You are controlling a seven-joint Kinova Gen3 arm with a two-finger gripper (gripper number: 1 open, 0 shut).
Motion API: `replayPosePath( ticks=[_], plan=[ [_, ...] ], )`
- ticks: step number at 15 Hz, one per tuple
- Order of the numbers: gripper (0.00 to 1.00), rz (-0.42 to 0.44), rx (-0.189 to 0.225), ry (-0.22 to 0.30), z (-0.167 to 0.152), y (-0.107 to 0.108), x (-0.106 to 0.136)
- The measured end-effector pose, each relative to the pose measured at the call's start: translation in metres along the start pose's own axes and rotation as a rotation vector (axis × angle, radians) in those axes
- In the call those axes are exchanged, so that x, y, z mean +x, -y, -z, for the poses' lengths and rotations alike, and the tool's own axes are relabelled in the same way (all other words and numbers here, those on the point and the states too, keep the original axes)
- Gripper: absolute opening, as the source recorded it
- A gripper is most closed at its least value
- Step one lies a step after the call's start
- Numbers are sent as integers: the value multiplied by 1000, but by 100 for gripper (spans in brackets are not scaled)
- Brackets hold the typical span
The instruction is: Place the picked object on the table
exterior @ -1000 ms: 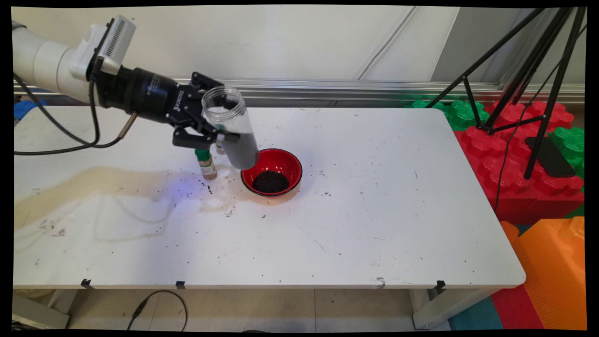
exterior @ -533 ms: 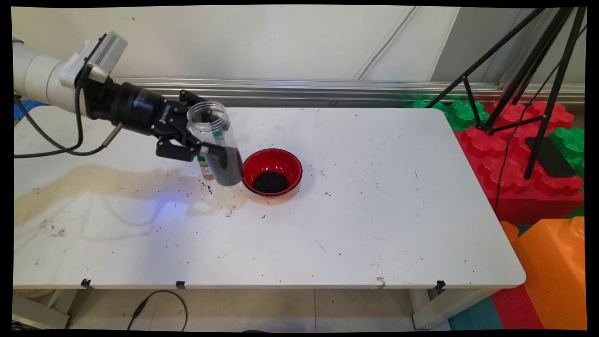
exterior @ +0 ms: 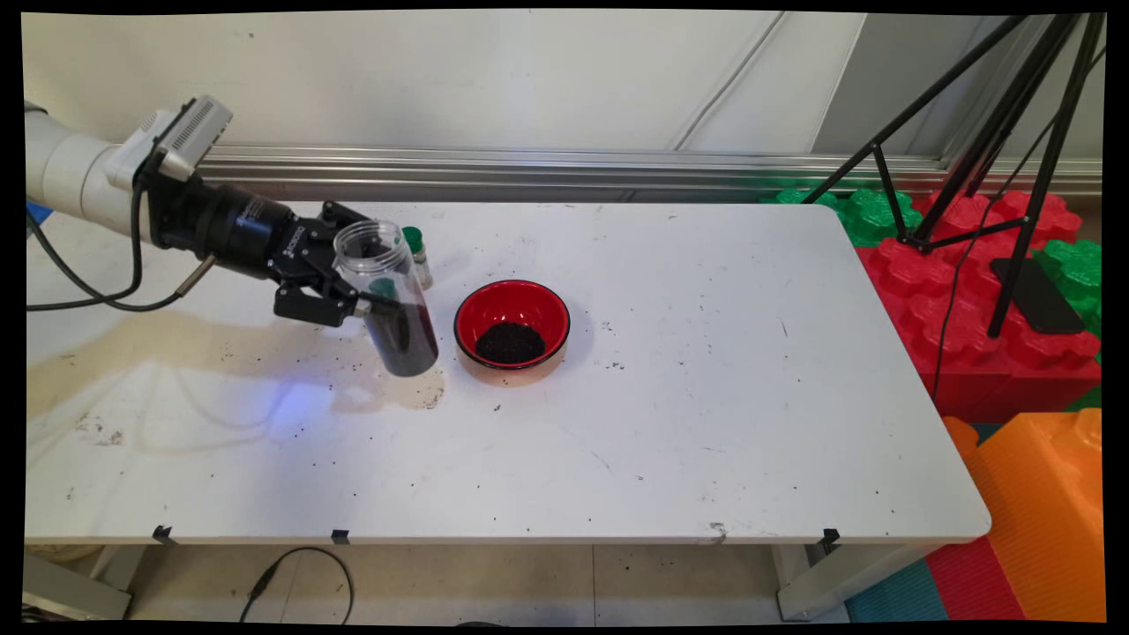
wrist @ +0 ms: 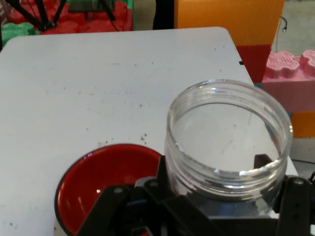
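Note:
My black gripper is shut on a clear plastic jar with dark grains filling its lower half. The jar leans slightly, mouth up, its base just above the table, left of a red bowl that holds a heap of the same dark grains. In the hand view the jar's open mouth fills the right side, the gripper clasps it from below, and the red bowl sits at lower left. A small green-capped bottle stands just behind the jar.
Dark grains lie scattered on the white table, and my arm's tan shadow falls across its left part. Red, green and orange foam blocks and a black tripod stand off the table's right end.
The gripper has carried the jar down and to the left, away from over the bowl, turning it more upright. The green-capped bottle behind it is uncovered.

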Motion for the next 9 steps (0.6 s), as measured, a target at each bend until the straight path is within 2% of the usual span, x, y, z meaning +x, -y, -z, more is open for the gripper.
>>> replayPosePath(
  ticks=[9],
  plan=[
    [0, 23, -12, 25, -7, 0, -35]
  ],
)
